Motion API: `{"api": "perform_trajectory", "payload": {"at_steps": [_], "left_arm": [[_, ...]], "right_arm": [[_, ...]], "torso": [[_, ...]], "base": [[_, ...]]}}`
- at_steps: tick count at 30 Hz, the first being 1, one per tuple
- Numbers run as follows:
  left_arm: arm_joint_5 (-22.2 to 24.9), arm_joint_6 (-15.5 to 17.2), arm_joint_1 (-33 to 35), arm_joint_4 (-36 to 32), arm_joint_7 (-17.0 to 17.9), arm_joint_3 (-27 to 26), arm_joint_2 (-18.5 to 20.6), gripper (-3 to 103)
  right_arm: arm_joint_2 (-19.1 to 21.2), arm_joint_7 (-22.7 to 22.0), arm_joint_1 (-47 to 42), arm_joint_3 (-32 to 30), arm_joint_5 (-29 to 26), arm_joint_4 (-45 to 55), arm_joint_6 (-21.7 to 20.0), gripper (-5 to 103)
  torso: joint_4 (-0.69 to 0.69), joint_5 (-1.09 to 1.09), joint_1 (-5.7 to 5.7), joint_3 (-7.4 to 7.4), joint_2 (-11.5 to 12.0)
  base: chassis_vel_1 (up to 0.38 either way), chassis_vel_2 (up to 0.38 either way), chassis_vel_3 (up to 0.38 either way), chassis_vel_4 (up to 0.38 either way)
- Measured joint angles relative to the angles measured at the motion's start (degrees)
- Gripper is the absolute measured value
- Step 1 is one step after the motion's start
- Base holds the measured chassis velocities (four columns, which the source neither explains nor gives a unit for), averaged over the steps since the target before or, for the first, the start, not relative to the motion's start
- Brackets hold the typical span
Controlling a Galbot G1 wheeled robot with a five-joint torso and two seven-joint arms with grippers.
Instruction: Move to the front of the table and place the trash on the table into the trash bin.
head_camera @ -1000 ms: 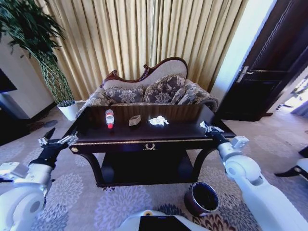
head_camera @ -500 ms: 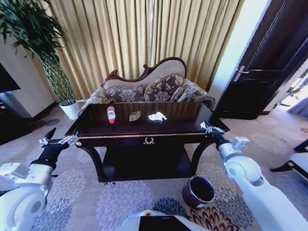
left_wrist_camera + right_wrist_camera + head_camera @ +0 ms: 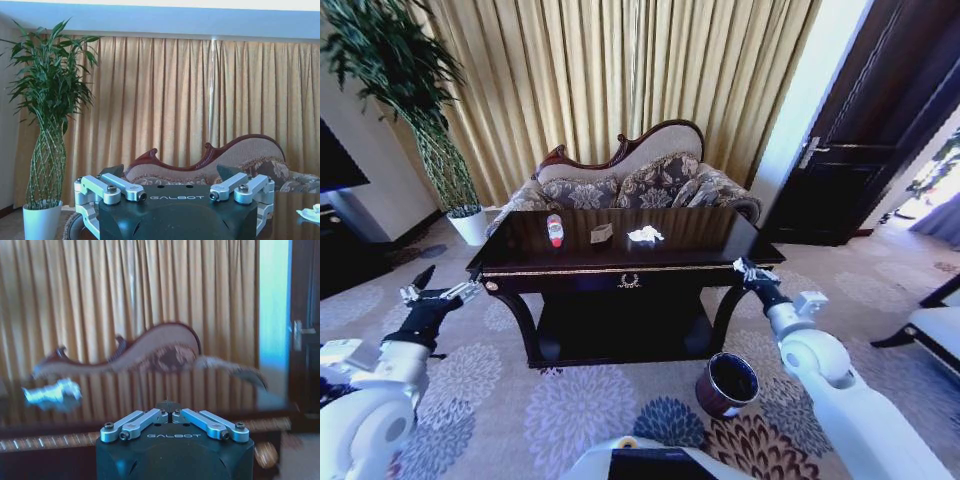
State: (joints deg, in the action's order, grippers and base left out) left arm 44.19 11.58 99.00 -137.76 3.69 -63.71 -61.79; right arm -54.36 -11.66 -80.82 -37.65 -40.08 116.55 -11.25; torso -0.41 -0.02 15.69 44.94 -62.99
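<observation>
Table [image 3: 620, 262] sits at 12 o'clock ahead of the robot with bottle [image 3: 555, 230], tan box [image 3: 601, 233] and paper wad [image 3: 645, 235] in a row on top. Trash bin [image 3: 727, 384] is on the carpet at about 4 o'clock from the table. Left gripper [image 3: 432, 293] hangs off the table's left corner, fingers spread wide, empty; right gripper [image 3: 748, 270] is by the right corner, fingers pinched together, empty.

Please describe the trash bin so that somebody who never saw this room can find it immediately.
Start from the large dark table with gold trim in front of the sofa. On the patterned carpet, by the table's front leg on the robot's right, stands the trash bin. It is a small round maroon-brown bucket with a black inside, the only container on the floor there.
</observation>
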Motion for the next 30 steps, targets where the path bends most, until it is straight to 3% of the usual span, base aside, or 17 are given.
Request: {"api": "perform_trajectory", "payload": {"at_steps": [9, 10, 14, 19, 30], "left_arm": [[-0.26, -0.25, -0.32, 0.44, -0.04, -0.19, -0.13, 100], [-0.26, -0.31, -0.3, 0.44, -0.04, -0.28, -0.25, 100], [-0.26, -0.34, -0.29, 0.44, -0.05, -0.28, -0.34, 100], [-1.05, -0.75, -0.63, 0.74, -0.12, 0.85, -0.97, 100], [-1.53, -1.06, -0.71, 0.24, -0.13, 1.22, -1.81, 100]], "right_arm": [[-5.0, 3.49, -2.89, 2.79, 8.01, -15.32, 4.42, 0], [-5.87, 4.31, -1.65, 3.36, 11.36, -21.31, 5.76, 0], [-6.28, 4.61, -0.83, 3.64, 13.15, -24.96, 6.42, 0], [-7.98, 5.31, 4.58, 4.55, 19.7, -41.38, 11.18, 0], [-9.01, 5.55, 9.17, 4.93, 21.65, -51.12, 13.35, 0]], "torso": [[-0.02, 0.03, 0.01, 0.01, 0.01], [-0.01, 0.0, 0.01, 0.01, 0.0], [0.0, 0.0, 0.01, 0.0, 0.0], [-0.01, 0.02, 0.01, 0.01, 0.01], [-0.01, 0.01, 0.01, 0.01, 0.01]], "base": [[0.0, 0.0, 0.0, 0.0], [0.0, 0.0, 0.0, 0.0], [0.0, 0.0, 0.0, 0.0], [0.0, 0.0, 0.0, 0.0], [0.0, 0.0, 0.0, 0.0]]}}
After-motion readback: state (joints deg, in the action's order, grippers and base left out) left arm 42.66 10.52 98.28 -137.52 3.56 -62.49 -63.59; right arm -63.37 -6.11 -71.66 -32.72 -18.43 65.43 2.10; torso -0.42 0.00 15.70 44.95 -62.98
